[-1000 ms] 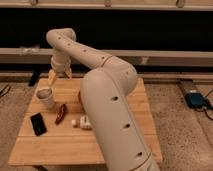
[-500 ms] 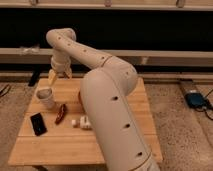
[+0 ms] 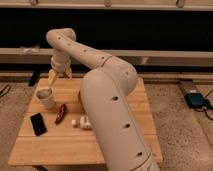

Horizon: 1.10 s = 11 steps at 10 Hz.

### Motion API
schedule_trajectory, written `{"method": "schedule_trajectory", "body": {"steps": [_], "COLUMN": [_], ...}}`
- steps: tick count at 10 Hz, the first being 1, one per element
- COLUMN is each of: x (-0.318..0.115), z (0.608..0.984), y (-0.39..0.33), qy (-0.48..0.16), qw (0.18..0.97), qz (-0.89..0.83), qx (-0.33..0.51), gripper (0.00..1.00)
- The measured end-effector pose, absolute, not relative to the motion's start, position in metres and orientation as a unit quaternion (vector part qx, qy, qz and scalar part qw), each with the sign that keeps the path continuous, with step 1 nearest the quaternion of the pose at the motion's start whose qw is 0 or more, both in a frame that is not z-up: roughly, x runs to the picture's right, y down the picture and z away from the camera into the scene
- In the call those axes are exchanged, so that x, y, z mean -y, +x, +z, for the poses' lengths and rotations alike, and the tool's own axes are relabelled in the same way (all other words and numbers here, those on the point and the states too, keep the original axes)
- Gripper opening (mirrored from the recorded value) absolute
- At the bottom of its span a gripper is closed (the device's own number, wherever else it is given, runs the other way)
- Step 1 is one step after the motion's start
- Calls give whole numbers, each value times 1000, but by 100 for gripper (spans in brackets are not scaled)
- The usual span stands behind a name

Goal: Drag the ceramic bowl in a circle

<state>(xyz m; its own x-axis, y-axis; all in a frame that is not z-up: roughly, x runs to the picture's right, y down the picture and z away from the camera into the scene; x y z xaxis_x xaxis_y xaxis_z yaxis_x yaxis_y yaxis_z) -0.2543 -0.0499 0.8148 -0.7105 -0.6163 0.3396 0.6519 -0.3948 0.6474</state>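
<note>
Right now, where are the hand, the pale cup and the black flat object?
hand (image 3: pixel 59 76): camera view, midway between its fingertips, above the far edge of the table (image 3: pixel 60 147).
pale cup (image 3: pixel 46 98): camera view, on its side wall.
black flat object (image 3: pixel 38 123): camera view, on its top face.

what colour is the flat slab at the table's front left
The slab is black, camera view. The claw is at the table's far left corner.

Gripper (image 3: pixel 60 76) at far-left table (image 3: pixel 50 145) edge; arm (image 3: pixel 111 112) hides table ctr, cut off at btm.
</note>
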Motion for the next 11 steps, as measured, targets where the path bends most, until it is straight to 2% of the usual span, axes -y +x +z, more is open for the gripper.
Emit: {"method": "schedule_trajectory", "body": {"steps": [2, 5, 9, 11], "x": [53, 58, 44, 29], "z": [816, 823, 838, 861], "y": [-249, -203, -108, -63], "qy": [-27, -56, -101, -124], "qw": [381, 402, 450, 475], "qz": [-831, -818, -794, -784], "qx": [404, 407, 396, 379], "gripper": [80, 80, 80, 80]}}
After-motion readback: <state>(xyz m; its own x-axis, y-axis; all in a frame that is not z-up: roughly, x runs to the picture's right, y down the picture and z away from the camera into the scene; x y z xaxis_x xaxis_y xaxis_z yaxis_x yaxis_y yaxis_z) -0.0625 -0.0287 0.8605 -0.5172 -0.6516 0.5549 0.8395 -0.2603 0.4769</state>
